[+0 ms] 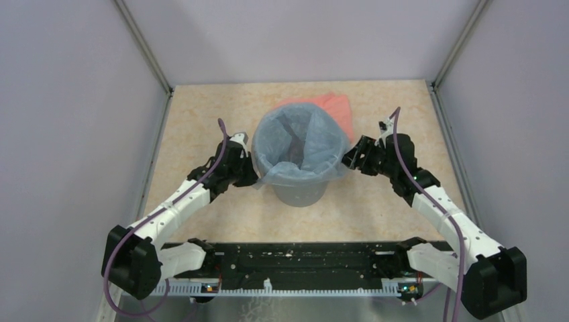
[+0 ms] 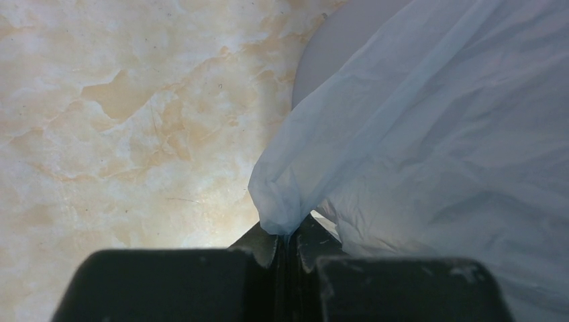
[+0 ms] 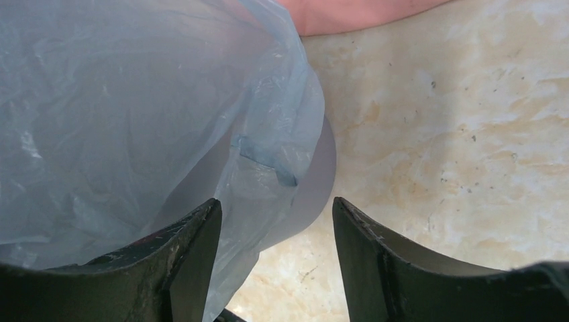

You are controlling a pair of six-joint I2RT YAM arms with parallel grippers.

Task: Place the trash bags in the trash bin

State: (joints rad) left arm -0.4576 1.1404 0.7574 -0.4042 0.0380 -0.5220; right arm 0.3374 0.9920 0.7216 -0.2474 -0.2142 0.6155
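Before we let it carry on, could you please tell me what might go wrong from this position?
The left jaws are shut on a thin bunched corner of the trash bag; a pull might tear it or let it slip free. The bag is draped over the trash bin rim, so that pull could also tilt or drag the bin. The right jaws stand open beside the bin wall and may pinch it along with the film.

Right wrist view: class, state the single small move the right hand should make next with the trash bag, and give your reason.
Probably shut the right hand on the trash bag edge that drapes over the trash bin wall. Its fingers stand open around that loose edge, while the left hand is shut on the bag's opposite fold, so only this side lacks a grip.
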